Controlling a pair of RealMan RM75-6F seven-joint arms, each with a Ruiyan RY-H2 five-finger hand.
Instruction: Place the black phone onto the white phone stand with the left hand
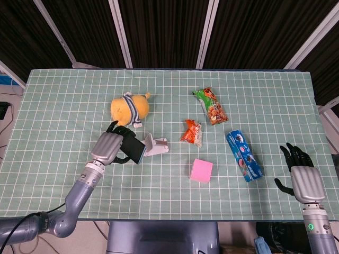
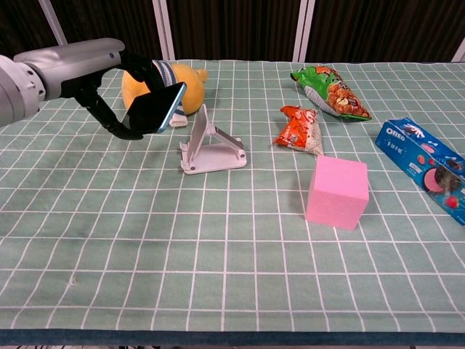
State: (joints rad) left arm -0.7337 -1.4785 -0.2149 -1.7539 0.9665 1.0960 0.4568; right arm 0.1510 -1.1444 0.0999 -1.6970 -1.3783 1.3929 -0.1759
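Observation:
My left hand holds the black phone up off the table, tilted, with its dark screen facing the chest camera. The phone hangs just left of the white phone stand, apart from it. The stand sits on the green checked cloth with its back plate upright and nothing on it. My right hand is held in the air near the table's right edge with fingers spread and nothing in it; only the head view shows it.
A yellow plush toy lies just behind the left hand. An orange snack packet, a green snack bag, a pink cube and a blue Oreo box lie right of the stand.

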